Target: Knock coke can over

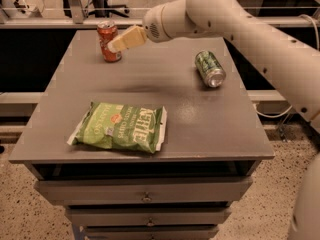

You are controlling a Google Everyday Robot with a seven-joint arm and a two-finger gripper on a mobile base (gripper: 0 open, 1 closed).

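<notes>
Grey flat-topped desk [175, 96] with a stack of grey drawers [145, 190] under its front edge, seen from the front and above. Small red-orange aluminium coke can [105, 32] with white lettering and a silver top stands upright at about 11 o'clock on the desk, near the far-left corner. The cream-coloured, wedge-shaped end effector [114, 45] is at the can's 3 o'clock side, tip pointing toward 8 o'clock; the tip overlaps the can's right flank about mid-height, so it is at or just in front of the can. Actual contact cannot be settled from this angle. Cannot tell whether the end effector is released or clenched; it is not wrapped around the can. The thick white jointed arm [240, 26] runs in from the 3 o'clock side, crossing above the far edge of the desk, and casts a soft shadow on the desk near the centre. A green aluminium soda can [209, 68] with a silver end lies on its side at about 2 o'clock, silver end facing 5 o'clock, well apart from the coke can and from the end effector. A flat green foil crisp bag [119, 127] with white lettering lies at about 7 o'clock, long axis roughly 9-to-3, near the front-left part of the desk and touching neither can.
</notes>
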